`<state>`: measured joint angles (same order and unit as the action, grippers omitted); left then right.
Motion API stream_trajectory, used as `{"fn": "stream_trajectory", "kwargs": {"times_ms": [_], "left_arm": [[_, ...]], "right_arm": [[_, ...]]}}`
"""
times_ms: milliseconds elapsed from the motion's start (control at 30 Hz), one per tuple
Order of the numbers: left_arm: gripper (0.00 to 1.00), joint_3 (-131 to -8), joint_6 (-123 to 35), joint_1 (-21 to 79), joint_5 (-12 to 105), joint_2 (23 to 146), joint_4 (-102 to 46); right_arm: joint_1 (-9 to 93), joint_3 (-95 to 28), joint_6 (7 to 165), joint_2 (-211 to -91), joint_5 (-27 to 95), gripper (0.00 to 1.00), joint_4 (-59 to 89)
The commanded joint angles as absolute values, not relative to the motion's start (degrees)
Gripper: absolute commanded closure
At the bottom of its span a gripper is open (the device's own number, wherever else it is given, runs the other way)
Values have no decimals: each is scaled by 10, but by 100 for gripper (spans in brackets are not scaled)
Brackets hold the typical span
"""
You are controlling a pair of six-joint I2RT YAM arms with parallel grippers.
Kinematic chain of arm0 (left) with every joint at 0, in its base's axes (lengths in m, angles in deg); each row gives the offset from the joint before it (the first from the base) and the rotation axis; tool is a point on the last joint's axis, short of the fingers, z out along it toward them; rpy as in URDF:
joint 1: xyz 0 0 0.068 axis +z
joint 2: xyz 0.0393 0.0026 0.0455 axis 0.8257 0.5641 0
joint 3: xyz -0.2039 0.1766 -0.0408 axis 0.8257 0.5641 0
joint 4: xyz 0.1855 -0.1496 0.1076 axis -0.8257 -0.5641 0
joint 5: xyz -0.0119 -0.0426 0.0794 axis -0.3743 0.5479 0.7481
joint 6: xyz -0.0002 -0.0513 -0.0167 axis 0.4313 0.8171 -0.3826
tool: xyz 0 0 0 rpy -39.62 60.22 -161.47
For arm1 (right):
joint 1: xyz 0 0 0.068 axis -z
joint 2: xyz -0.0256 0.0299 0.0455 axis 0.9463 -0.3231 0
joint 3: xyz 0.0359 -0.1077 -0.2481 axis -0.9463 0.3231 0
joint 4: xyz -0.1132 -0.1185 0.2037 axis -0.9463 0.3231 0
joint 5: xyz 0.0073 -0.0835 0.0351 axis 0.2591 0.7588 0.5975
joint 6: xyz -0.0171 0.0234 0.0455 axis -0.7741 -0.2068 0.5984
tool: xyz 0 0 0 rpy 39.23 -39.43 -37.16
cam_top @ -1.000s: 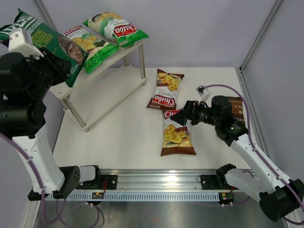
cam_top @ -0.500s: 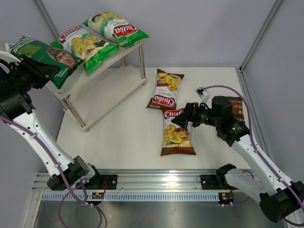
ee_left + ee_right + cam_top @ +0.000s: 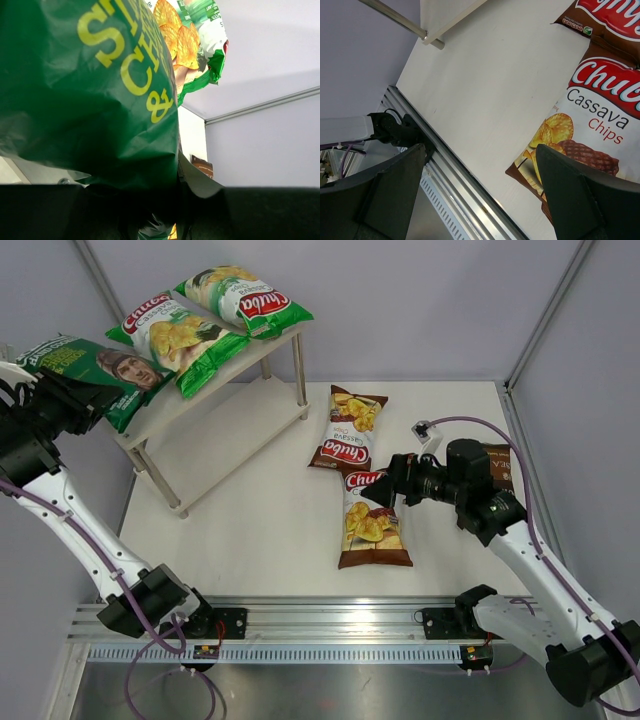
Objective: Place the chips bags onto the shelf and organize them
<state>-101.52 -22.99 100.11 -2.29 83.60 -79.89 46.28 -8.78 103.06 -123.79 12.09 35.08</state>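
Near the tabletop's far-left corner, the left gripper [image 3: 72, 405] pinches the dark green bag [image 3: 100, 365] over the free end of the shelf [image 3: 235, 430], presumably to lay it beside the green-white bags [image 3: 185, 335]; the right gripper [image 3: 385, 485], spread open, hovers by a mid-table brown bag [image 3: 372, 525].

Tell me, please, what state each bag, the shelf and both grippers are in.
Dark green bag: gripped by the left gripper, at the shelf's left end.
Green-white bags: flat on the shelf's top board.
Brown bags: flat on the table.
Dark brown bag: mostly hidden behind the right arm.
Right gripper: open, empty.
Shelf: upright.
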Motion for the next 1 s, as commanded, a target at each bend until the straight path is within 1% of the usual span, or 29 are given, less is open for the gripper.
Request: {"fn": "stream_trajectory", "kwargs": {"times_ms": [0,67,167,200,267,433,467,500,633,667,700,800,900,967], "left_arm": [[73,-1017,-219,1004,-63,832,-760],[72,-1008,-217,1005,-64,830,-754],[67,-996,-203,1007,-70,834,-739],[66,-994,-202,1007,-67,837,-740],[60,-997,-208,1010,-50,846,-756],[48,-1017,-230,1010,-30,867,-778],[44,-1026,-235,1010,-13,869,-784],[42,-1037,-252,1009,0,876,-804],[39,-1077,-278,1006,49,895,-839],[37,-1083,-285,1005,79,897,-859],[31,-1092,-301,1003,95,901,-868],[23,-1122,-318,993,131,917,-891],[22,-1149,-330,986,165,933,-906],[25,-1163,-337,980,185,943,-916]], "right_arm": [[460,-119,1028,-1247,104,1,349],[460,-122,1027,-1249,101,1,349],[461,-123,1024,-1254,99,0,352],[461,-122,1025,-1255,100,1,349],[461,-119,1032,-1258,97,0,339],[461,-119,1033,-1265,91,1,332],[461,-119,1034,-1266,90,1,331],[461,-119,1035,-1267,90,1,329],[460,-114,1033,-1264,87,0,326],[460,-113,1032,-1263,87,1,328],[460,-112,1032,-1265,86,0,329],[461,-113,1028,-1266,83,1,331],[460,-114,1027,-1266,81,1,331],[461,-113,1028,-1268,80,0,329]]}}
